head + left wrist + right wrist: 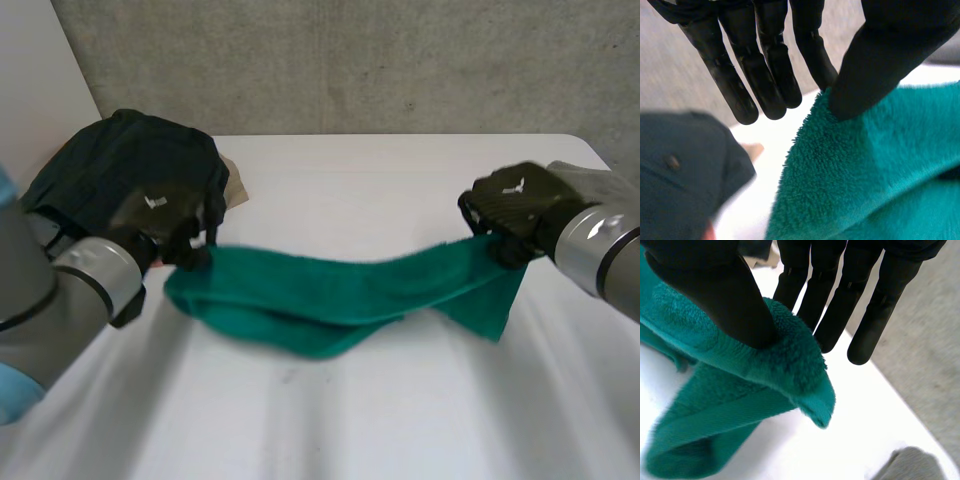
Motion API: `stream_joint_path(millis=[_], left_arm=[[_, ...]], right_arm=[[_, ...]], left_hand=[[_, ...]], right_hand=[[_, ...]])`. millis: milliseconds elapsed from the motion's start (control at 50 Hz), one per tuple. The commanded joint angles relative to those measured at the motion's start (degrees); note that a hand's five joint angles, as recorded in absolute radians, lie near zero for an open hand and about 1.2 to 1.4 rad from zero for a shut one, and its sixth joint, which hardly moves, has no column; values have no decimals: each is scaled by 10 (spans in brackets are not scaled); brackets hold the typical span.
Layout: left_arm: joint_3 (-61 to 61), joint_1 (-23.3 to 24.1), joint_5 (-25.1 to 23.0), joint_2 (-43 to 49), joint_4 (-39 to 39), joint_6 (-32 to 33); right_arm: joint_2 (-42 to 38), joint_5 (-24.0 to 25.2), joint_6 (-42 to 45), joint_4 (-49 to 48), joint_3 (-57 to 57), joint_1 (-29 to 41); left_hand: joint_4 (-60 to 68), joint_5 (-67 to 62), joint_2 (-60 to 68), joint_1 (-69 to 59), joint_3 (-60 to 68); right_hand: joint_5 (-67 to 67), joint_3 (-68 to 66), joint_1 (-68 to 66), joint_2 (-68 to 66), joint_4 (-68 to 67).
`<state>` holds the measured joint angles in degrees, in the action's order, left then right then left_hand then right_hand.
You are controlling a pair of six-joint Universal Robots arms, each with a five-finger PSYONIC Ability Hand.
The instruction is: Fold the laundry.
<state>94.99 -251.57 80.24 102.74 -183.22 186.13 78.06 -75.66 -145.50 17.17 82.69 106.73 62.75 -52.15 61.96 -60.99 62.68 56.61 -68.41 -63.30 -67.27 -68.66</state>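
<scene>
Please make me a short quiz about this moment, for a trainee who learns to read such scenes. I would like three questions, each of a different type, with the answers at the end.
1. True or false: the green towel lies flat and fully spread on the white table.
2. Multiple choice: how does the left hand meet the towel? A) It presses it down with a flat palm. B) It pinches one end between thumb and fingers. C) It does not touch it.
3. Short answer: what does the right hand hold?

Key:
1. False. It is bunched, with both ends raised by the hands.
2. B.
3. The other end of the green towel, pinched between thumb and fingers.
</scene>
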Motion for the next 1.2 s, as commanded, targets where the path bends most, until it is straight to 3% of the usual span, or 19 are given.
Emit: stream_joint_path(millis=[20, 240, 380, 460, 580, 720, 780, 800, 880, 980, 1080, 1200], left_arm=[[0, -8, -5, 62, -4, -1], [66, -71, -22, 7, 8, -1], [109, -134, -107, 4, 7, 7], [103, -151, -153, 33, 5, 41], [85, -148, -158, 97, 5, 107], [70, -149, -155, 130, 3, 154], [63, -149, -154, 131, 1, 153], [58, -147, -153, 124, 1, 152], [40, -143, -149, 68, 1, 145], [20, -133, -113, -60, -6, 91], [-29, -131, -65, -185, -6, 37], [-60, -131, -66, -215, 34, 53]], right_arm=[[-53, -13, -7, -50, 12, -11], [-99, -25, -9, -81, 1, -49], [-121, -26, -9, -84, -3, -47], [-121, -26, -10, -85, -3, -44], [-121, -24, -22, -87, -2, -47], [-121, -26, -27, -102, -3, -58], [-116, -27, -25, -102, -4, -64], [-116, -28, -25, -102, -4, -63], [-102, -29, -18, -97, -17, -64], [22, -32, 10, -12, -65, -69], [85, -34, 72, 80, -114, -104], [96, -51, 163, 126, -142, -123]], left_hand=[[-335, 329, -327, 317, -334], [-377, 371, -369, 360, -377], [-374, 368, -366, 356, -373], [-364, 358, -356, 346, -363], [-345, 339, -338, 328, -345], [-183, 177, -175, 165, -182], [90, -96, 97, -107, 90], [172, -178, 180, -189, 172], [172, -178, 180, -190, 173], [172, -178, 180, -190, 173], [172, -178, 180, -190, 173], [172, -178, 180, -190, 173]], right_hand=[[134, -116, -167, -127, -113], [134, -116, -167, -127, -113], [134, -116, -167, -127, -113], [134, -116, -167, -127, -113], [134, -116, -167, -127, -113], [134, -116, -167, -127, -113], [134, -116, -167, -127, -113], [134, -116, -167, -127, -113], [134, -116, -167, -127, -113], [134, -116, -167, -127, -113], [134, -116, -167, -127, -113], [134, -116, -167, -127, -113]])
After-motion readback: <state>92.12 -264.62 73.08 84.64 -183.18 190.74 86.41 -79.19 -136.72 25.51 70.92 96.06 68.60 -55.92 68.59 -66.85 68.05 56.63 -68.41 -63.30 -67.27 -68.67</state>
